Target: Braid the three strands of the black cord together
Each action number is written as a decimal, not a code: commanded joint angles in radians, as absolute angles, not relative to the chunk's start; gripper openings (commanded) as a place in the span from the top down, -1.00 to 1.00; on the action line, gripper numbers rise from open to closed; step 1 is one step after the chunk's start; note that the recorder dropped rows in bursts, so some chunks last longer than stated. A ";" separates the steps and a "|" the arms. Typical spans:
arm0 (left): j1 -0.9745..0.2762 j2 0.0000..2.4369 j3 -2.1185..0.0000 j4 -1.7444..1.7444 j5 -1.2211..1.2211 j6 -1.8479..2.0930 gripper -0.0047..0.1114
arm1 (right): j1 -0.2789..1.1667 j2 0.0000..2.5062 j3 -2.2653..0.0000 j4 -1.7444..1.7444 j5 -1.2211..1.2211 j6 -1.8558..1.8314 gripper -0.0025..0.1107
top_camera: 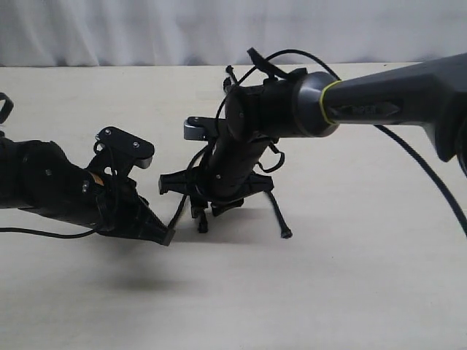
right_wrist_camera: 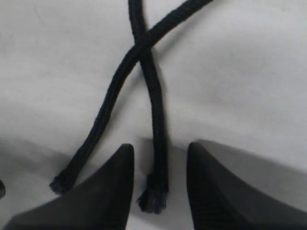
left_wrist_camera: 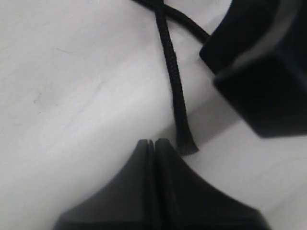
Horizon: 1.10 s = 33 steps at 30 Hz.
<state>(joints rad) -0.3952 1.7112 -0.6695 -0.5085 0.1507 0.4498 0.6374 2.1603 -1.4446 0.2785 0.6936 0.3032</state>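
Crossing strands looks like the step now. The right gripper is partly open, with one strand's end lying between its jaws on the table. The left gripper is pressed together, holding nothing. Farther off, two strands cross. Next, pinch an end and lift it over.

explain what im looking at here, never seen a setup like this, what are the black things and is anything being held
It is a robot with two arms working over a pale table. The wide picture comes from a camera off the arms; the two close-ups come from cameras on each wrist. The left hand is shut, its tips pressed together on nothing, with one strand's end lying just beside them. The right hand is open, and a strand end lies loose between its fingers. The thin black cord splits into strands; two cross on the table. Nothing is held.
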 commanded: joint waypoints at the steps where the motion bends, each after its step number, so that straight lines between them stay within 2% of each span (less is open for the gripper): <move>1: -0.397 1.704 -0.665 -0.516 0.146 0.448 0.92 | 0.642 2.186 -1.443 0.277 0.679 0.308 0.33; 4: -0.397 1.704 -0.665 -0.516 0.147 0.448 0.92 | 0.642 2.209 -1.443 0.272 0.692 0.308 0.47; 7: -0.397 1.704 -0.665 -0.516 0.154 0.448 0.92 | 0.642 2.204 -1.443 0.272 0.691 0.308 0.84; 8: -0.397 1.704 -0.665 -0.516 0.154 0.448 0.92 | 0.642 2.196 -1.443 0.272 0.691 0.308 0.88; 17: -0.399 1.704 -0.665 -0.516 0.163 0.448 0.92 | 0.639 2.137 -1.443 0.216 0.744 0.308 0.88; 23: -0.463 1.704 -0.665 -0.509 0.153 0.508 0.92 | 0.637 2.137 -1.443 0.216 0.753 0.308 0.88; 33: -0.464 1.704 -0.665 -0.573 0.164 0.523 0.92 | 0.569 2.137 -1.443 0.277 0.767 0.308 0.88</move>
